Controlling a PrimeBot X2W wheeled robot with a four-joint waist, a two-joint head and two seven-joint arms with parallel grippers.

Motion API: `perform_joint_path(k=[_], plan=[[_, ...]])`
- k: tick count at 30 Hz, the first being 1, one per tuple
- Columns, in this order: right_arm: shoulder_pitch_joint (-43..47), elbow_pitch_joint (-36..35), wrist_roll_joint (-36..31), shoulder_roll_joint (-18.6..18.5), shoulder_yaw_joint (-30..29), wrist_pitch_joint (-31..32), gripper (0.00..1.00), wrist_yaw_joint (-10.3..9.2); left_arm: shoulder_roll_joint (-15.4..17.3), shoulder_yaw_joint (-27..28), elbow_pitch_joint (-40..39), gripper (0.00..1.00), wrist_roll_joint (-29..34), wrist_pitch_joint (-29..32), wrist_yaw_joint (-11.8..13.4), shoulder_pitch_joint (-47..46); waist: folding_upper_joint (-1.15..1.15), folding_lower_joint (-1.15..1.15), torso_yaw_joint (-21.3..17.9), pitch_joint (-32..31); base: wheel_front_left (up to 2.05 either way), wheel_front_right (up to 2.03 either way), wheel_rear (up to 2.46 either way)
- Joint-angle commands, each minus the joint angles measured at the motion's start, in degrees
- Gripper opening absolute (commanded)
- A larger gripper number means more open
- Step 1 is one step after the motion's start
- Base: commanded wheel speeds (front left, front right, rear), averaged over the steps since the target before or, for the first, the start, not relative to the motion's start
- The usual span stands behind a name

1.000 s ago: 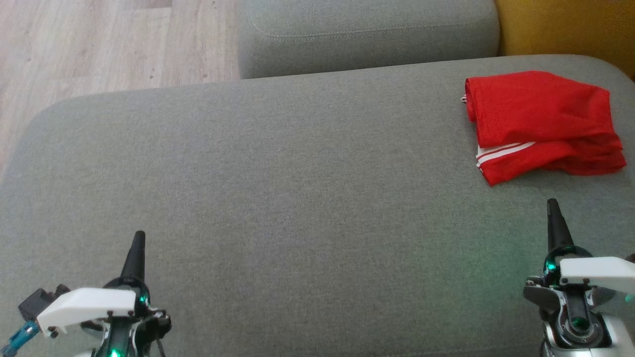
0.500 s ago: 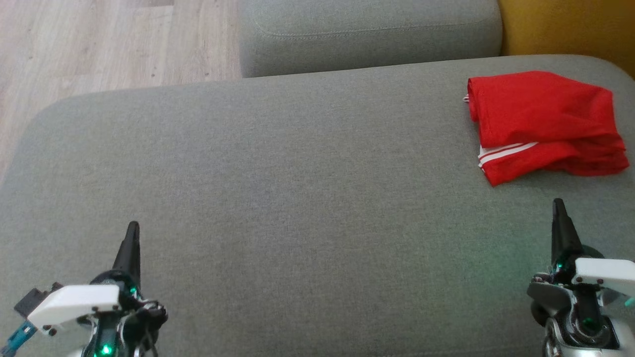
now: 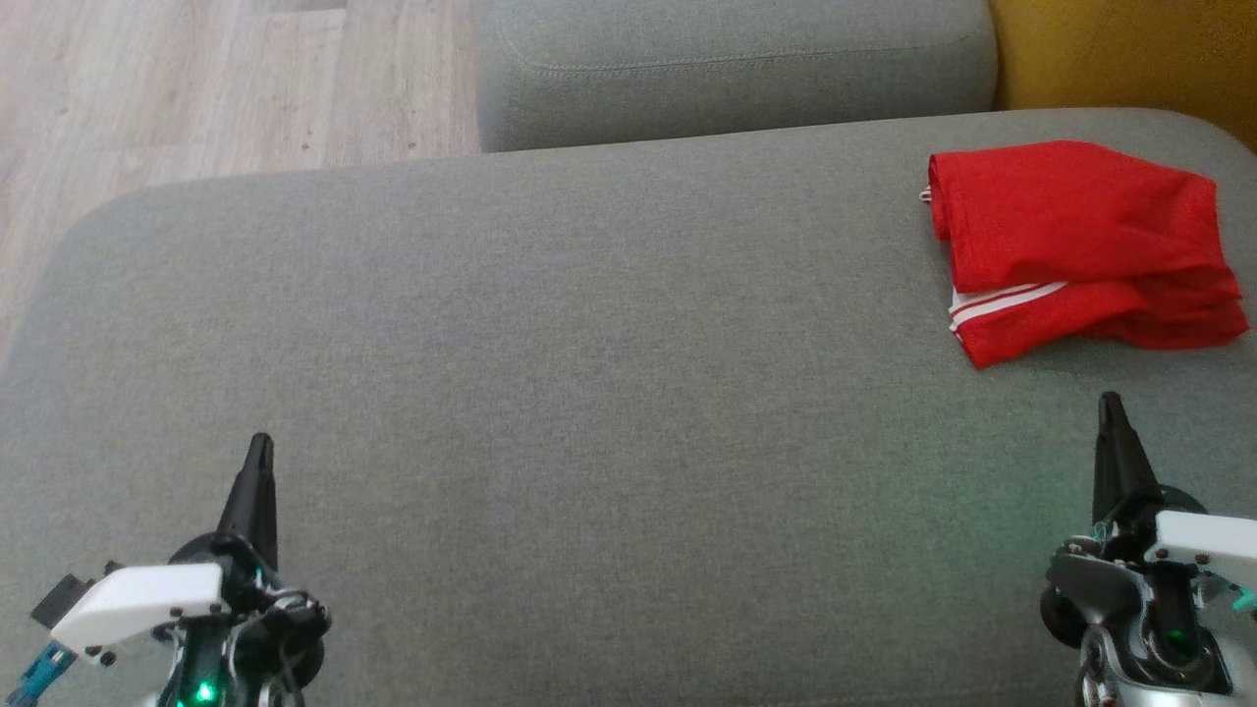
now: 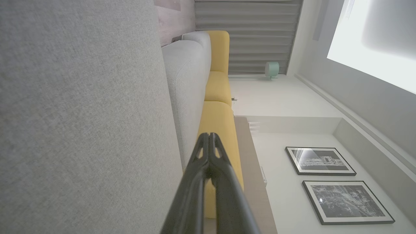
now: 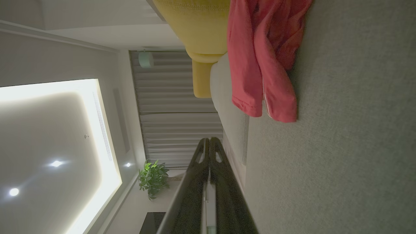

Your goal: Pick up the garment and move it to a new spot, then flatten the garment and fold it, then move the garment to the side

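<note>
1. Grey sofa seat (image 3: 589, 344): wide, flat and soft, so a good place for spreading and folding clothes. Open grey cloth across the middle and the left side.
2. Grey back cushion (image 3: 727, 69): sits along the far edge of the seat, out of the way of the work. Wooden floor (image 3: 196, 88) past the far left corner, yellow cushion (image 3: 1120, 49) past the far right corner.
3. Red garment (image 3: 1080, 245): lies at the far right corner of the seat, close to the right edge. Folded over into a small thick pile, not spread out. Most likely put there to leave the middle free, so the "move it to the side" part looks done or almost done. Not very neat: a bit puffy and wrinkled on the right side.
4. Right gripper (image 3: 1110, 405): low by the near right corner, fingers pressed together with nothing between them. Points toward the garment but does not touch it, with a strip of grey seat between. Same in the right wrist view: two dark fingers closed tight (image 5: 209, 140), red cloth ahead and apart.
5. Left gripper (image 3: 259, 444): low by the near left corner, fingers pressed together too, nothing held. Well apart from the garment. Probably kept back and low because nothing there needs grabbing.
6. White stripes (image 3: 1002, 299): two thin lines on the near left part of the garment. Peek out from under the top fold, showing a lower layer sticking out a little.
</note>
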Motion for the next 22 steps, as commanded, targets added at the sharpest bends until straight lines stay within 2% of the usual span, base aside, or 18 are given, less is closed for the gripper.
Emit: perform_joint_path(k=[1,22], plan=[[-1.1,-2.4,0.4,-0.2,1.2,0.4,0.00,-0.04,0.5,2.1,-2.2,0.00,-0.2,0.5,-0.4,-3.4,0.00,0.00,0.0,0.0,0.00,0.00,0.00],[-1.1,-2.4,0.4,-0.2,1.2,0.4,0.00,-0.04,0.5,2.1,-2.2,0.00,-0.2,0.4,-0.4,-3.4,0.00,0.00,0.0,0.0,0.00,0.00,0.00]])
